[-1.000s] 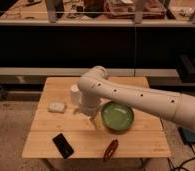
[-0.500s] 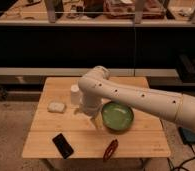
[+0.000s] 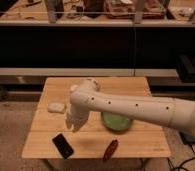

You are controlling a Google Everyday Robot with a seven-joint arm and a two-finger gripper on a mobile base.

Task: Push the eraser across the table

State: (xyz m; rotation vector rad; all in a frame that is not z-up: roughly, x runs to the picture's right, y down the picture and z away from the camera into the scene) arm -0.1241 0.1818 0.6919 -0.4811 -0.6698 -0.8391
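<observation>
Camera view: white arm (image 3: pixel 136 107) comes in from the right over the wooden worktop (image 3: pixel 116 86), w/ the claw (image 3: pixel 73 123) pointing down over the middle-left part. It's partly open and closing. Black eraser (image 3: pixel 63 145) lies flat nr the front-left corner, below and a bit left of the claw, not touching it. Green bowl (image 3: pixel 116 122) sits partly behind the arm, pale pad (image 3: pixel 56 106) is further back on the left, and a slim red-brown obj (image 3: pixel 110 149) lies by the front edge.
</observation>
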